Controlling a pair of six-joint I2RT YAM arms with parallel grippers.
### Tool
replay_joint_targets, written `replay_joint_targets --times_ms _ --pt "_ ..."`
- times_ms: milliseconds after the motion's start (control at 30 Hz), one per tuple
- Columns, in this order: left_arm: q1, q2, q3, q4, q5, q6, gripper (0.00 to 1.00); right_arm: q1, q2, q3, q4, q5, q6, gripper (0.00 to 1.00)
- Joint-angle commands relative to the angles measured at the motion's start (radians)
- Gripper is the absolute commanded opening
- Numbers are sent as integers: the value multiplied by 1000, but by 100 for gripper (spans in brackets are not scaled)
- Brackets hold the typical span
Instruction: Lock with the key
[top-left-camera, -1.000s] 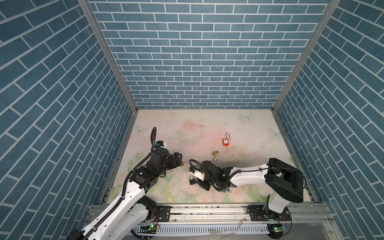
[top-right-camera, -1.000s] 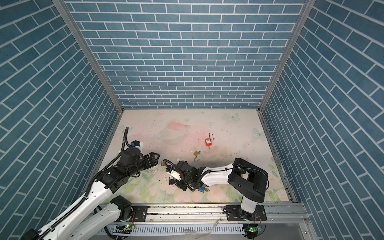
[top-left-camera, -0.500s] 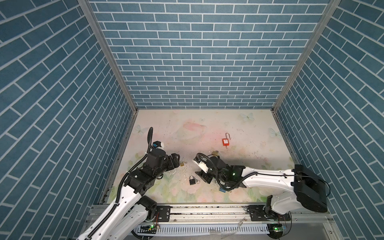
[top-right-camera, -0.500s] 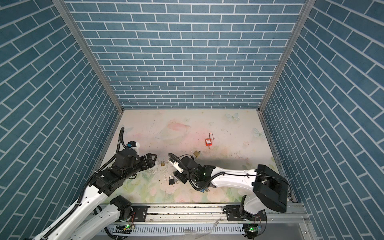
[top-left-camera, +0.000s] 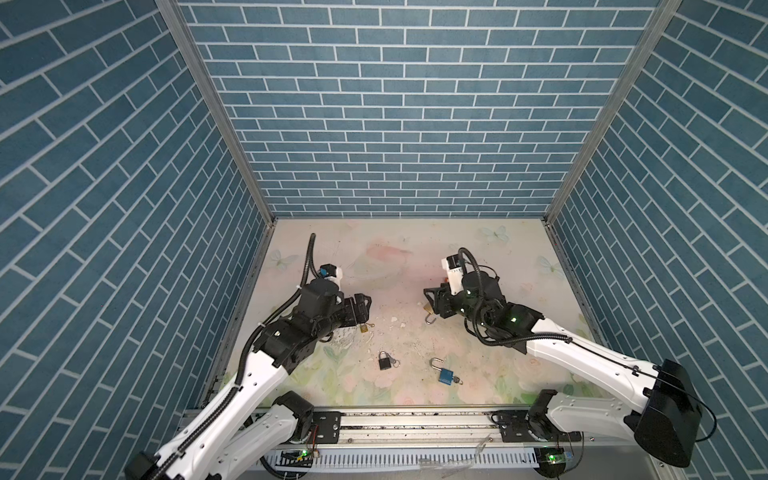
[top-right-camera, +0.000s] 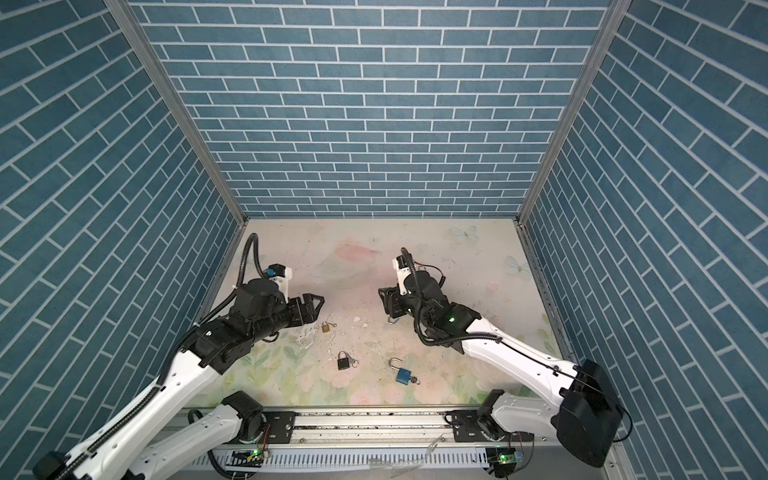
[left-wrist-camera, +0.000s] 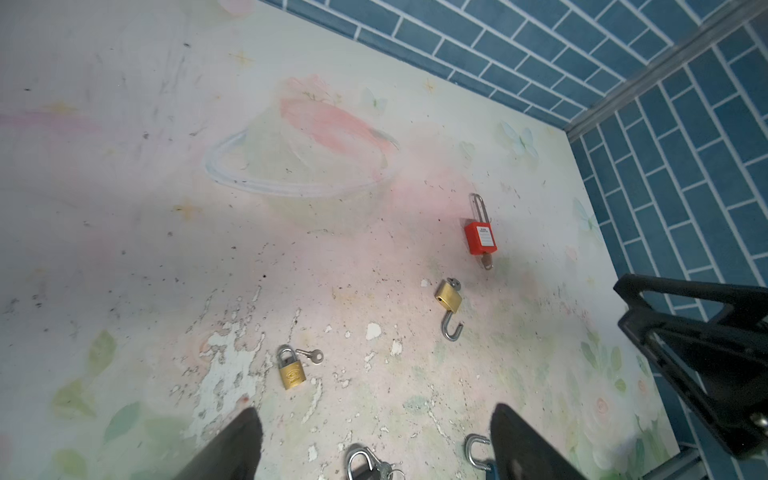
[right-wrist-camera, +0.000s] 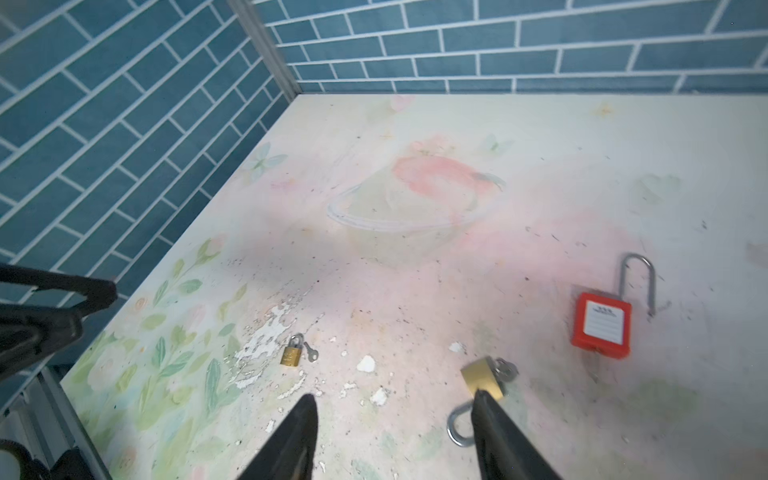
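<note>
Several padlocks lie on the floral table. A black padlock (top-left-camera: 384, 360) with keys and a closed shackle lies at the front centre. Right of it is a blue padlock (top-left-camera: 444, 374) with an open shackle. My left gripper (left-wrist-camera: 376, 413) hangs open above the table, near a small shut brass padlock (left-wrist-camera: 292, 372) with a loose key (left-wrist-camera: 312, 355) beside it. My right gripper (right-wrist-camera: 395, 399) is open and empty. One fingertip (right-wrist-camera: 482, 401) overlaps a larger brass padlock (right-wrist-camera: 482, 376), which has an open shackle and a key (right-wrist-camera: 505, 370) in it.
A red padlock (right-wrist-camera: 602, 324) with a long shackle lies behind the larger brass one; the right arm hides it in both top views. Blue brick walls enclose the table on three sides. The arms' rail (top-left-camera: 415, 428) runs along the front edge.
My right gripper has opened, left the black padlock on the table and swung back and right to the larger brass padlock. The left arm has risen slightly.
</note>
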Motion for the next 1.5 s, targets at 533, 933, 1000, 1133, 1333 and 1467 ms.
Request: replay_joint_targets --times_ms 533,933,1000,1133,1333,1467 --pt "-329 428 175 72 -124 -3 87 -275 118 -137 -13 -389 54 72" --pt "-224 277 31 126 -73 43 87 -216 372 -59 76 -470 113 73" --pt "-198 253 12 126 -54 48 87 -194 413 -40 73 -464 120 73" --pt "-159 212 -21 118 -33 62 87 -136 494 13 44 -442 124 73" --pt "-125 170 -71 140 -14 67 88 -63 576 77 29 -422 141 72" --pt "-112 163 -80 129 -13 76 88 -34 613 115 38 -430 153 72"
